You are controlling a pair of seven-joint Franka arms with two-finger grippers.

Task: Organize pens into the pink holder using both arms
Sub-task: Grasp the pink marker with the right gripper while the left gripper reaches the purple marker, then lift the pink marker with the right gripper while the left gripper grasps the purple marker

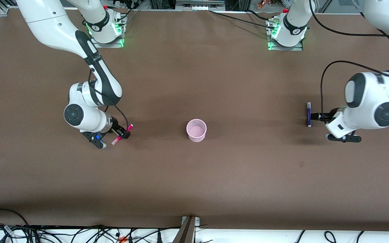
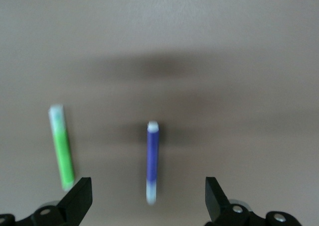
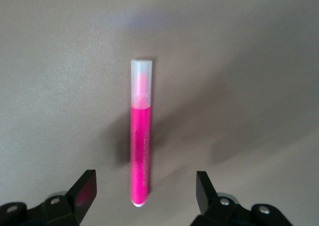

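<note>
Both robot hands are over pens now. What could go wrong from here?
The right gripper is open astride the magenta-pink marker pen; if it closes off-centre, the pen may roll away. The left gripper is still well above the dark purple pen, with a bright green pen lying nearby, which could get knocked. The small pale pink plastic cup looks light and might tip.

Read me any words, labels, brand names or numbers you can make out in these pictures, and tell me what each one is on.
None can be read.
Magenta pen: faint print along the barrel, too blurred to read.
Right arm: small mark on its black band, too small to read.
Purple pen, green pen and pink holder: no text visible.
</note>
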